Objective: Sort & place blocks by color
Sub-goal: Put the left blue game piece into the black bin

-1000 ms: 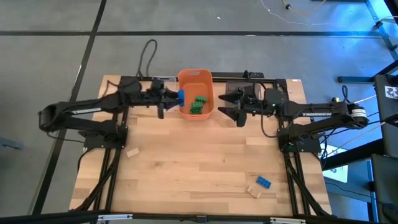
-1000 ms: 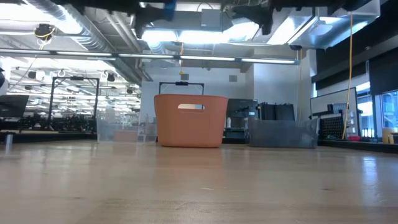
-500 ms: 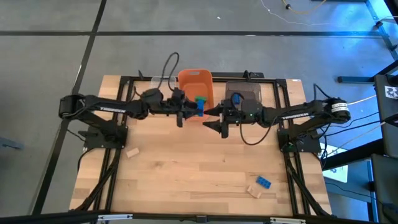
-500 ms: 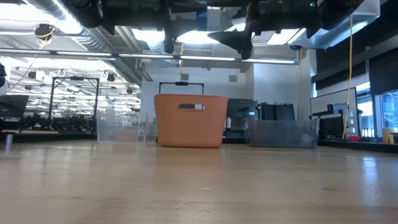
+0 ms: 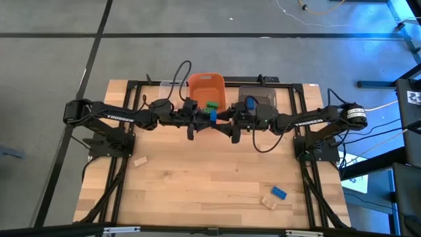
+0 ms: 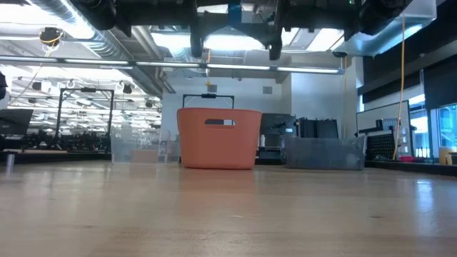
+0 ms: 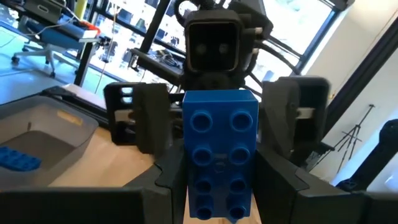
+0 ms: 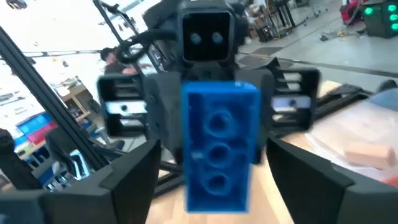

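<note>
1. Since the earlier high view we are seeing both arms drawn in toward each other along the bench's far edge; the left tool [image 5: 205, 118] and the right tool [image 5: 227, 120] are now facing one another almost nose to nose, just in front of the orange bin [image 5: 198, 84].

2. We are holding a blue brick [image 5: 212, 115] between the two tools, high above the bench. In the left wrist view the blue brick [image 7: 220, 162] is sitting studs-outward between that arm's own fingers, which are closed narrow on its sides.

3. In the right wrist view the same blue brick [image 8: 219, 145] is filling the gap ahead of the right tool, whose fingers are standing wide on either side, not yet touching it as far as we can tell.

4. The relation that matters: the brick is lying straight ahead of the right tool, its long axis running up and down between the spread fingers, so we judge a hand-over is being lined up.

5. The grey bin [image 5: 258, 97], at the far edge to the right of the orange one, is already holding a blue piece, and the right arm is the nearer one to it.

6. Green bricks [image 5: 211, 105] are lying in the orange bin. Another blue brick [image 5: 279, 193] and a tan brick [image 5: 268, 202] are waiting near the bench's near right corner, and a second tan brick [image 5: 139, 161] near its left edge.
</note>
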Controlling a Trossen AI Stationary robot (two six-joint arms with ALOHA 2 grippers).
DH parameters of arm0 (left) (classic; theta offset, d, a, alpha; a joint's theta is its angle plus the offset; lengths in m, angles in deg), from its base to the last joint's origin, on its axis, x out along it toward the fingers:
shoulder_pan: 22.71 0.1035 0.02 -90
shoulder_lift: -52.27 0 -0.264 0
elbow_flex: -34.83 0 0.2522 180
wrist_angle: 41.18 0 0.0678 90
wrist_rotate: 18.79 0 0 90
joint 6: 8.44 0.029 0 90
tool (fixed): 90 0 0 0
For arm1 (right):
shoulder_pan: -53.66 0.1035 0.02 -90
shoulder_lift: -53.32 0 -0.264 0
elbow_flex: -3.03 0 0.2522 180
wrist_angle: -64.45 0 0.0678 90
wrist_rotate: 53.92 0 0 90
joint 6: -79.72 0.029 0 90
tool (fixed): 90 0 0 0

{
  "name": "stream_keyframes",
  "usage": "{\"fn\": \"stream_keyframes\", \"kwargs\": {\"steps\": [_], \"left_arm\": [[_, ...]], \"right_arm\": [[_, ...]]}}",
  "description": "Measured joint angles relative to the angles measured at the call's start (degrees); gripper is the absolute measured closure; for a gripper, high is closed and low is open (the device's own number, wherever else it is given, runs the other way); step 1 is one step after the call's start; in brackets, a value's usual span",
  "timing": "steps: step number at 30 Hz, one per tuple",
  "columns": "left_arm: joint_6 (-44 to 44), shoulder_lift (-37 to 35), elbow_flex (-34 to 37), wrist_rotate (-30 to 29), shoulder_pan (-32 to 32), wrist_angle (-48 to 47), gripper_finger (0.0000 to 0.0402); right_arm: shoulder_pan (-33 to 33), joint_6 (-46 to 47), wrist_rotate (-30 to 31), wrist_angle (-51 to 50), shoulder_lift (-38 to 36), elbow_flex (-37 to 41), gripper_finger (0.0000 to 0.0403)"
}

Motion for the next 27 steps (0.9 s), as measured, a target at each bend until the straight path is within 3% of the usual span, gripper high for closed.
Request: {"fn": "stream_keyframes", "kwargs": {"steps": [9,14,20,27], "left_arm": [[0.65,-0.32,0.07,0.05,-0.13,0.39,0.0277],[1.22,-0.50,0.05,0.16,0.21,0.25,0.0277],[0.88,-1.63,-0.13,4.85,2.61,0.28,0.0277],[0.50,-1.60,-0.13,4.41,2.68,0.31,0.0277]], "right_arm": [[1.66,-1.04,0.49,-2.47,3.15,-4.44,0.0168],[1.10,-1.60,-0.84,-4.05,1.92,-4.13,0.0156],[0.24,-3.02,-6.00,-10.94,-1.68,-4.15,0.0140],[0.00,-3.92,-4.64,-13.41,-2.43,-4.67,0.0139]]}}
